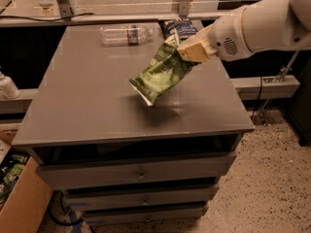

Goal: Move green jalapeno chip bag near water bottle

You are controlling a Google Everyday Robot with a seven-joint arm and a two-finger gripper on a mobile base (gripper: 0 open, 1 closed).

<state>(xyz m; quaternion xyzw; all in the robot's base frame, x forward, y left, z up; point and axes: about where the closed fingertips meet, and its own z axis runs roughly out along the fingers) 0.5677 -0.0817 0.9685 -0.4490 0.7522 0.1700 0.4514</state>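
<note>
- Lying on its side at the rear left of the grey tabletop (87, 106): water bottle (125, 34).
- Hanging tilted above mid-tabletop, apart from the bottle: green jalapeno chip bag (160, 74).
- Just behind: dark blue chip bag (179, 29).
- Clamped on the green bag's upper end: pincer (187, 50).

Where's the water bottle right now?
In the camera view, the water bottle lies on its side near the far edge of the table, left of the dark blue chip bag. The gripper, holding the green jalapeno chip bag aloft, is to its front-right.
</note>
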